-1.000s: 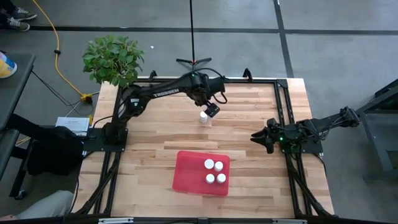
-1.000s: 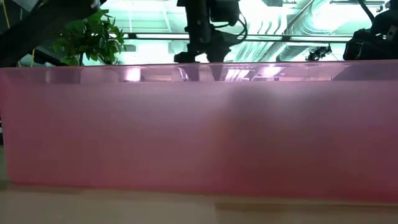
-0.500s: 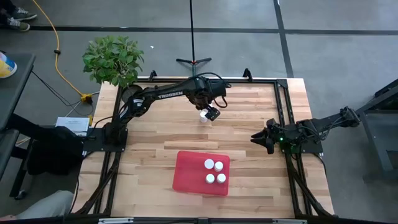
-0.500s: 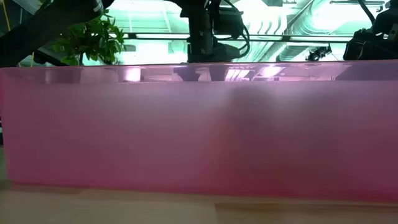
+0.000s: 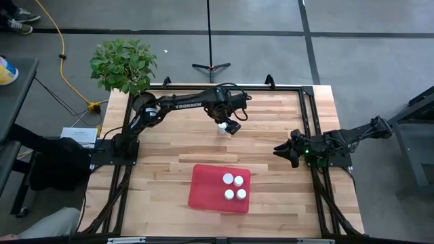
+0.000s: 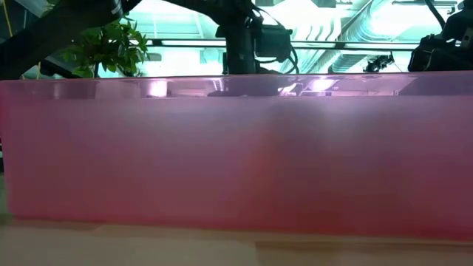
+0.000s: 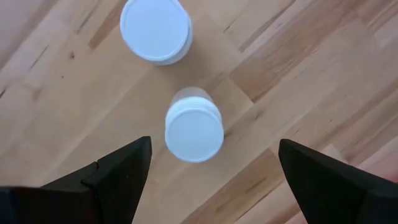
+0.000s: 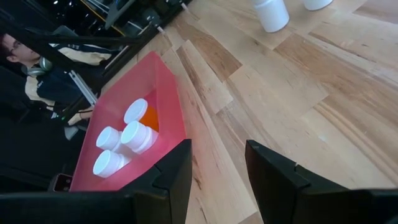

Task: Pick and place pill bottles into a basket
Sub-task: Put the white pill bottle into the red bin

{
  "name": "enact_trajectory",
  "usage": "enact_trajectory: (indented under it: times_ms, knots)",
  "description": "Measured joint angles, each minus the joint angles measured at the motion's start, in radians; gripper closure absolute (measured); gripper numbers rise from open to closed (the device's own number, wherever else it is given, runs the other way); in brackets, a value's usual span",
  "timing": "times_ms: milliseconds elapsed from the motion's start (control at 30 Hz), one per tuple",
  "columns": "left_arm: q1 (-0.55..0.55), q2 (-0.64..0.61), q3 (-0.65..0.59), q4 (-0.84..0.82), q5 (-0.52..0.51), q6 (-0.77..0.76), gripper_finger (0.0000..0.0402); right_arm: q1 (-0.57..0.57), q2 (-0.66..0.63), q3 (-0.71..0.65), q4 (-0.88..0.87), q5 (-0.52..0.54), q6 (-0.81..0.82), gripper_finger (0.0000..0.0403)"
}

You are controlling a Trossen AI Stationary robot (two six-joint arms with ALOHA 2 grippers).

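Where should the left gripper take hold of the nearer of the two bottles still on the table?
Probably from straight above, across the round sides below the white cap: the bottle stands upright between the open fingers of the left gripper, and the second bottle stands clear of it.

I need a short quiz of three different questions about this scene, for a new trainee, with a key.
1. How many pill bottles stand in the red tray?
2. True or false: the left gripper is open above a bottle on the table.
3. Which gripper is shut? A left, B right.

Key: 1. four; 2. true; 3. B
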Motion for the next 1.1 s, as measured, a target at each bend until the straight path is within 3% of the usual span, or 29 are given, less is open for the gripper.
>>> enact_trajectory:
  times_ms: [1100]
  knots:
    - [0.019, 0.0, -0.136, 0.109, 0.029, -0.02, 0.0019, 0.0, 0.0, 0.0, 0.0, 0.005, 0.002, 0.0263]
